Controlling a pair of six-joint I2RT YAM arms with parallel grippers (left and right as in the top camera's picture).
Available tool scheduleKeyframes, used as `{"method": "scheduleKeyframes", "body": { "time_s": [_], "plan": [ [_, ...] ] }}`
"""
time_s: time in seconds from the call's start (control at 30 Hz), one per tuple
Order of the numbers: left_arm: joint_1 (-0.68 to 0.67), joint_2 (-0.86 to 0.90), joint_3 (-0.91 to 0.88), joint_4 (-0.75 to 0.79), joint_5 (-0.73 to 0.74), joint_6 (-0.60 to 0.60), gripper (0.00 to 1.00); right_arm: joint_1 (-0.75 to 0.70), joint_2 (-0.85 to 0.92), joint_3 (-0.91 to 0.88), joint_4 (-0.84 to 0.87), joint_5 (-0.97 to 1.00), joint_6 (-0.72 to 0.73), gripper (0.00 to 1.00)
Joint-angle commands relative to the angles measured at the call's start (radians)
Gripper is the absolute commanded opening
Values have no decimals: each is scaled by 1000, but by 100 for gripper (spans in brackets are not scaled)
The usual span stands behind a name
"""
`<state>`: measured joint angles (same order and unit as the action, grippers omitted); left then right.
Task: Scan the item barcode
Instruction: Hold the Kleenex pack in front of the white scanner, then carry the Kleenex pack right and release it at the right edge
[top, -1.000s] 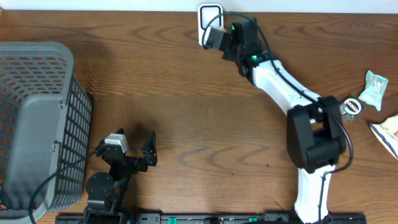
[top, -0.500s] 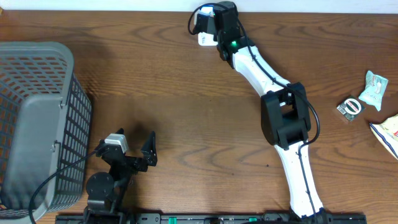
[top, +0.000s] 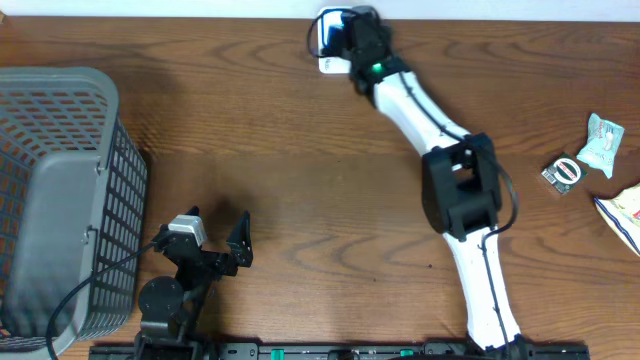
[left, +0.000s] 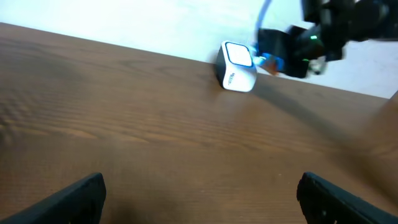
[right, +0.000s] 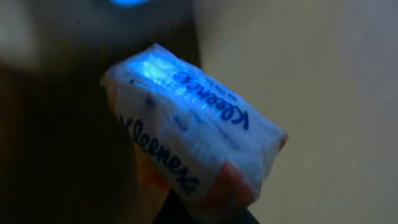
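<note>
Tissue pack: your task item is the soft pack (right: 193, 146) wrapped in glossy, crinkled film printed "Kleenex". It fills the middle of the right wrist view, tilted, with orange showing at its lower corners and a blue glow across its upper face.
Right gripper: you have it (top: 345, 38) at the top centre of the overhead frame, on a white arm stretched diagonally up from the lower right. Its fingers are clamped tight on the tissue pack. In the wrist view they are only a dark blur under the pack.
Scanner: a small white box (left: 237, 73) with rounded corners and a blue-lit window on top. It sits on the bench at the far edge by the pale wall. In the left wrist view the pack hangs just beside it, to its right. You cannot tell from any view whether the two touch.
Left gripper: it (left: 200, 183) rests at the lower left of the overhead frame. The dark fingers (left: 78, 196) are spread as wide as they go and hold nothing.
Bench: brown wood (top: 300, 150) with a strong wavy grain.
Basket: grey plastic (top: 130, 200) with lattice walls and rounded corners, at the left edge of the overhead frame.
Other goods: at the right edge you will find a crinkled mint-green packet (top: 603, 143), a small dark item with a white ring on it (top: 563, 172), and part of a pale wrapper (top: 625, 212) cut by the frame.
</note>
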<state>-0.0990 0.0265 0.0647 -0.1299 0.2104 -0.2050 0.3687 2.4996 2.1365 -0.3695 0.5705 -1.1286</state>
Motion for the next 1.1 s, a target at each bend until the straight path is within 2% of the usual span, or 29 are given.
{"method": "scheduleKeyframes", "body": {
  "time_s": [0.0,0.1,0.23,0.33,0.43,0.5,0.53,0.57,0.63,0.67,0.9,1.07],
  "plan": [
    [2,-3,-16,-26,6,16,98,-149,-105,20,-151,149,187,1],
    [2,-3,-16,-26,6,16,98,-242,-106,19,-343,134,286,1],
    [2,-3,-16,-26,6,17,98,-369,-106,13,-573,-48,478,1],
    [2,-3,-16,-26,6,17,98,-460,-106,12,-647,-174,622,2],
    [2,-3,-16,-26,6,16,98,-529,-106,12,-682,-250,705,3],
    [2,-3,-16,-26,6,16,98,-567,-106,12,-708,-281,737,15],
    [2,-3,-16,-26,6,16,98,-578,-106,12,-717,-287,746,28],
    [2,-3,-16,-26,6,16,98,-587,-106,12,-724,-290,761,53],
    [2,-3,-16,-26,6,17,98,-598,-108,12,-728,-289,798,91],
    [2,-3,-16,-26,6,17,98,-601,-115,12,-731,-288,820,99],
    [2,-3,-16,-26,6,16,98,-593,-265,12,-735,-304,955,99],
    [2,-3,-16,-26,6,17,98,-586,-505,12,-765,-565,960,99]
  ]
}}
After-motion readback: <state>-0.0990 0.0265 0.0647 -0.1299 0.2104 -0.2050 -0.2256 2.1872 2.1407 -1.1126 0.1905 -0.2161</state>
